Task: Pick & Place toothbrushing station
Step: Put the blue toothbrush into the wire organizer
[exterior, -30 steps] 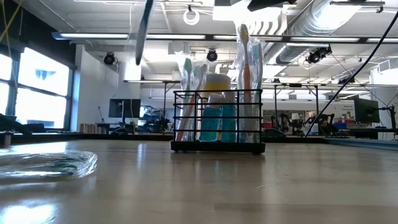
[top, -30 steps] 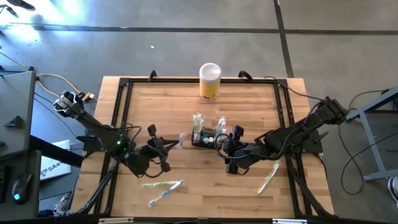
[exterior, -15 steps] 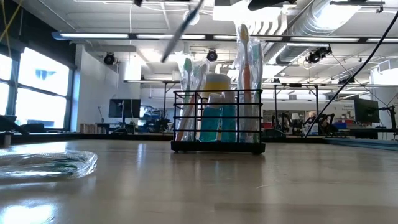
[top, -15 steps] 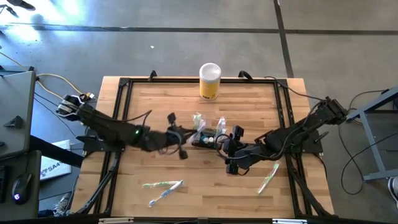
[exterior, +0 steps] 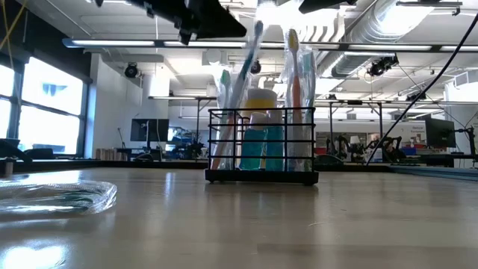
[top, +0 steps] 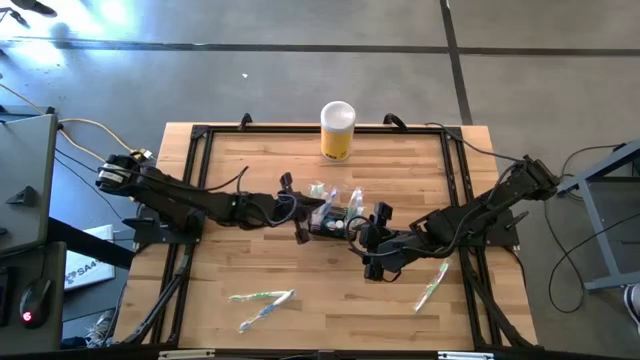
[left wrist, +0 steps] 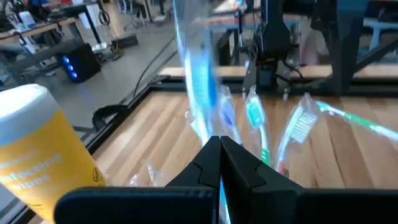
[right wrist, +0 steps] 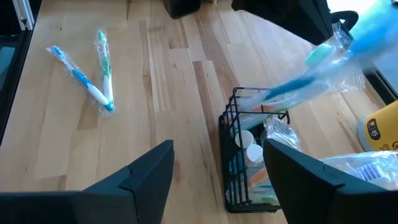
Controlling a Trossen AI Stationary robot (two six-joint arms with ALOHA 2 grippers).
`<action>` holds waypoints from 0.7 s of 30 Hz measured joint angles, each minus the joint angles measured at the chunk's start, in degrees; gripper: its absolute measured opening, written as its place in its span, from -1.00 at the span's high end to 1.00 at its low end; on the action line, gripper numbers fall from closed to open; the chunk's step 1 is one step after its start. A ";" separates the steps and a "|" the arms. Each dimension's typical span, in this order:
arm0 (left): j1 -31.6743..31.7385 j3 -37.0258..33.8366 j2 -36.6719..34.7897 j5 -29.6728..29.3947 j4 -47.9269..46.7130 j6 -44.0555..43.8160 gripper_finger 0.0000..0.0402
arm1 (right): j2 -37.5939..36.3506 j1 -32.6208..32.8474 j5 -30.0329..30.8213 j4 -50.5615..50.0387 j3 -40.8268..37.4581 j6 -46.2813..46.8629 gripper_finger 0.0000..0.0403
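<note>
The toothbrushing station, a small black wire caddy [top: 330, 222] [exterior: 261, 143] [right wrist: 249, 165], stands mid-table with wrapped brushes and a blue bottle in it. My left gripper [top: 306, 216] [left wrist: 219, 144] hovers at the caddy's left end, shut on a wrapped blue toothbrush [exterior: 246, 71] [right wrist: 314, 68] that slants down to the caddy's top rim. My right gripper [top: 360, 234] [right wrist: 227, 186] hangs open just right of the caddy, above it, with nothing between its fingers. My left gripper pinches the wrapped toothbrush's upper part [left wrist: 205, 106] between its two shut fingers. The fingers come nearly level from the table's left and lie across the brush. The brush is tilted, head [exterior: 258, 30] up, and its lower end [right wrist: 268, 96] is at the caddy's open top.
A yellow cylinder with a white lid [top: 338, 130] [left wrist: 37, 149] stands at the far edge. Two wrapped toothbrushes [top: 260, 300] [right wrist: 87, 74] lie near the front left, another [top: 432, 283] at the front right. A black frame [top: 195, 180] borders the wooden table.
My left gripper has swung toward the table's right, to the caddy, sinking a little and staying shut on the toothbrush. The brush, carried clear to the left before, now slants with its lower end at the caddy's top.
</note>
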 joint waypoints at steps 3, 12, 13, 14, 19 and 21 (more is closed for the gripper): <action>-0.15 -3.80 -0.02 0.01 6.12 -0.04 1.00 | 0.00 0.02 0.00 -0.01 0.00 0.05 -0.19; -0.15 -8.40 -0.03 0.82 10.49 -2.17 1.00 | 0.00 0.00 0.00 0.01 0.00 0.15 -0.19; -0.15 -8.41 -0.04 0.89 10.51 -2.19 1.00 | -0.01 0.00 0.00 0.03 0.00 0.15 -0.19; -0.15 -8.41 -0.07 0.95 10.42 -2.20 1.00 | 0.00 0.00 0.00 0.03 0.00 0.15 -0.19; -0.15 -8.48 -0.39 3.37 10.32 -2.59 1.00 | 0.00 0.00 0.00 0.03 0.00 0.42 -0.19; -0.15 -8.44 -0.39 3.87 10.17 -2.54 1.00 | -0.01 0.02 0.00 0.05 0.00 0.91 -0.19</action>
